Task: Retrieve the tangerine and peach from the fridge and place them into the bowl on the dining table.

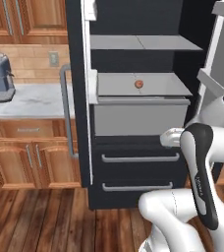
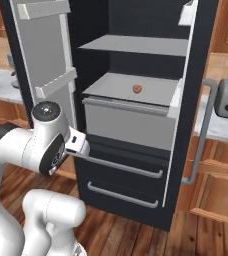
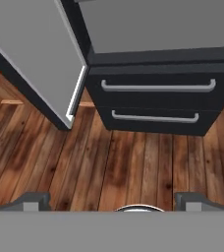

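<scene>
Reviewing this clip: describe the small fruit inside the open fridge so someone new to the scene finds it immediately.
Start at the tall black fridge with its doors swung open. Inside, look at the lower of the two light grey shelves, the one right above the grey drawer box. The fruit is the small round reddish-orange ball lying alone on that shelf, the only coloured thing among grey and black surfaces.

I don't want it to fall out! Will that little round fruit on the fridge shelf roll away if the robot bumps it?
Probably, yes. The fruit looks round and sits alone on a flat, smooth grey shelf, so a nudge could send it rolling. It looks small, so likely light. The open gripper should fit around it easily.
</scene>
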{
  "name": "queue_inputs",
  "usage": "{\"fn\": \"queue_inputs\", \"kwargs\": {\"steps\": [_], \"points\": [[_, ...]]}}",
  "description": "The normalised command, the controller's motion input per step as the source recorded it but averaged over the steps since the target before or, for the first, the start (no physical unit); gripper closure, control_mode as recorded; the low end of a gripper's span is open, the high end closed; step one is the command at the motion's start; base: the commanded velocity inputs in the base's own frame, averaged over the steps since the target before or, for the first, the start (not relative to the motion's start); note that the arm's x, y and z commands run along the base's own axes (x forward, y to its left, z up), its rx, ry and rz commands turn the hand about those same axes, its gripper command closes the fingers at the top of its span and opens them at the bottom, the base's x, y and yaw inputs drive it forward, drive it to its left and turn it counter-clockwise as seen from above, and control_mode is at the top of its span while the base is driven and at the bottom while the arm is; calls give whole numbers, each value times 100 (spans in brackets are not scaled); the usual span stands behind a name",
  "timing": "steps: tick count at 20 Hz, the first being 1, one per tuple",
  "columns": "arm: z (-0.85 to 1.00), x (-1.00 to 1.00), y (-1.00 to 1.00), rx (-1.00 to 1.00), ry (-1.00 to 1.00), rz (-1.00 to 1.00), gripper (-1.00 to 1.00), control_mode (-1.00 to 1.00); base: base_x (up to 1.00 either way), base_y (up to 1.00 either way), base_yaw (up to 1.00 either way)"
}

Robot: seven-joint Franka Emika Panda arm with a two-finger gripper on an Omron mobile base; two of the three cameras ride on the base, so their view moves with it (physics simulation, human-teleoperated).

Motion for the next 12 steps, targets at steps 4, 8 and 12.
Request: {"fn": "queue_inputs", "kwargs": {"steps": [4, 8, 12], "points": [[0, 0, 0, 0, 0, 0, -100, 100, 42, -21, 7], [0, 0, 0, 0, 0, 0, -100, 100, 28, -26, 7], [0, 0, 0, 0, 0, 0, -100, 100, 22, -36, 3]]}}
